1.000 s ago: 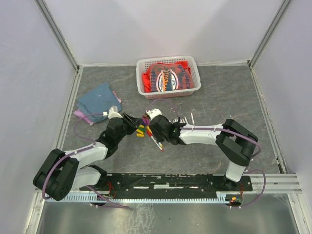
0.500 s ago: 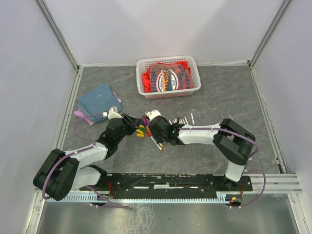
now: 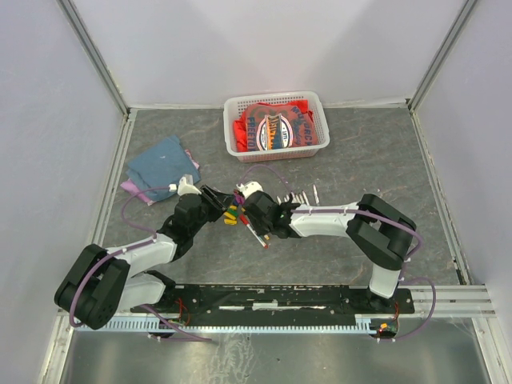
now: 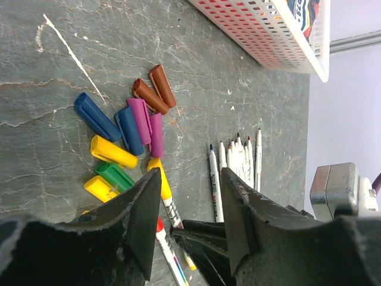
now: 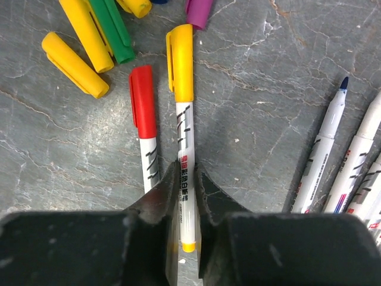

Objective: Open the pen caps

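Top view: the two arms meet nose to nose at the middle of the table, right over the loose caps. Room to work? Bare stone runs out at 3 o'clock to the side wall and at 6 toward the base rail. The white basket sits well apart at 12, the folded blue cloth at 10. Uncapped pens lie in a row near the caps, at 3 o'clock of them.

Left arm comes in low from 7 o'clock. Right arm comes from 4, elbow doubled back near the right edge.

Right gripper: fingers pinched narrow on the white barrel of the yellow-capped pen, cap pointing to 12 in its wrist view. A red-capped pen lies parallel, just at 9 of it.

Left gripper: jaws parted, holding nothing. The yellow cap shows in the gap beside one finger; whether it touches, can't tell.
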